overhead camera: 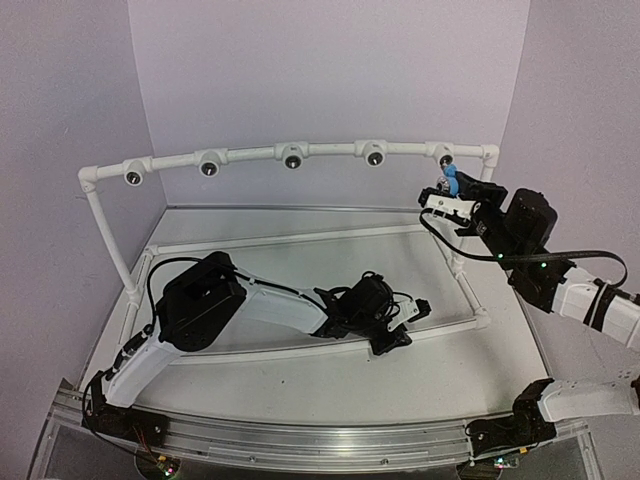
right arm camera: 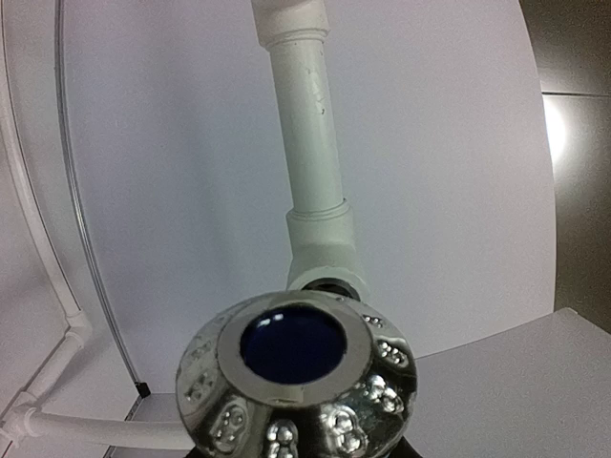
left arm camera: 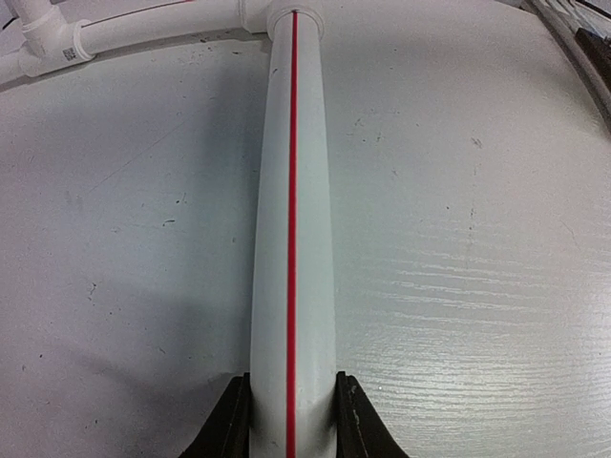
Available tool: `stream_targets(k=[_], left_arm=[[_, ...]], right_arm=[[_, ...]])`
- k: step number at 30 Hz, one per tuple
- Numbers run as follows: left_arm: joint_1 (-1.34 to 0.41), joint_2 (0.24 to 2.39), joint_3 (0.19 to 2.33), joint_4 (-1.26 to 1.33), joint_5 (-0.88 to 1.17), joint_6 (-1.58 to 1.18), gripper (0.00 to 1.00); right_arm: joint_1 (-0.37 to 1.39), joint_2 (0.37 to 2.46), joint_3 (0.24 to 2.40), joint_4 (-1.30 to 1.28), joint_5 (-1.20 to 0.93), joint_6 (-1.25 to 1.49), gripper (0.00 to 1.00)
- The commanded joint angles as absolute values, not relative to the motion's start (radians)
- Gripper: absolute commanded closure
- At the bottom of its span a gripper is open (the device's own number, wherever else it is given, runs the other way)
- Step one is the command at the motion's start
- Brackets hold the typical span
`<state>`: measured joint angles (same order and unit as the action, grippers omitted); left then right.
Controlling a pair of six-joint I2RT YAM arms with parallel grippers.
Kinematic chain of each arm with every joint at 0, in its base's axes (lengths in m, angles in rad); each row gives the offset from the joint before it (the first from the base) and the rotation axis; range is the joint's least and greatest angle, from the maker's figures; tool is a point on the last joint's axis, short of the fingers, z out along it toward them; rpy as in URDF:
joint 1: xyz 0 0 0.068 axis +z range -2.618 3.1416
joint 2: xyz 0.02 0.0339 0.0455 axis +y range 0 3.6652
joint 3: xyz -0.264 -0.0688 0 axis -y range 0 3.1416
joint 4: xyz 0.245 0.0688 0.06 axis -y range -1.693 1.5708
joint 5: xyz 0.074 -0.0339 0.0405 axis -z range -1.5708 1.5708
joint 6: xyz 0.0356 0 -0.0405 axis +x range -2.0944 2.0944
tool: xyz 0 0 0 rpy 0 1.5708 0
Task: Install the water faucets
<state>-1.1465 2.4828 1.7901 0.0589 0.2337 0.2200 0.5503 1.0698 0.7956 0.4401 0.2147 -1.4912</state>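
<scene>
The water faucet (overhead camera: 450,183) sits at the rear rail's (overhead camera: 250,155) rightmost tee (overhead camera: 444,151); the left fingers (left arm camera: 232,420) straddle the front pipe (left arm camera: 292,239).

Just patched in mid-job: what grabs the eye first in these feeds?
First, the blue faucet, pinched in the right hand at the right end of the top rail, close by the last tee and its dark opening. Next, the left hand, low over the table, clamped on a white pipe with a red stripe.
</scene>
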Motion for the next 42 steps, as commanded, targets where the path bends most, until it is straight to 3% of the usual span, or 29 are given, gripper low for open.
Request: stream_targets(k=[1, 42], left_arm=[[-1.141, 2.465, 1.738, -0.026, 0.287, 0.299, 1.0], [-1.144, 2.476, 1.728, -0.022, 0.339, 0.275, 1.0]], right_arm=[[0.548, 1.088, 0.852, 0.538, 0.215, -1.463, 1.0], [0.555, 1.133, 0.858, 0.486, 0.148, -1.411, 1.0]])
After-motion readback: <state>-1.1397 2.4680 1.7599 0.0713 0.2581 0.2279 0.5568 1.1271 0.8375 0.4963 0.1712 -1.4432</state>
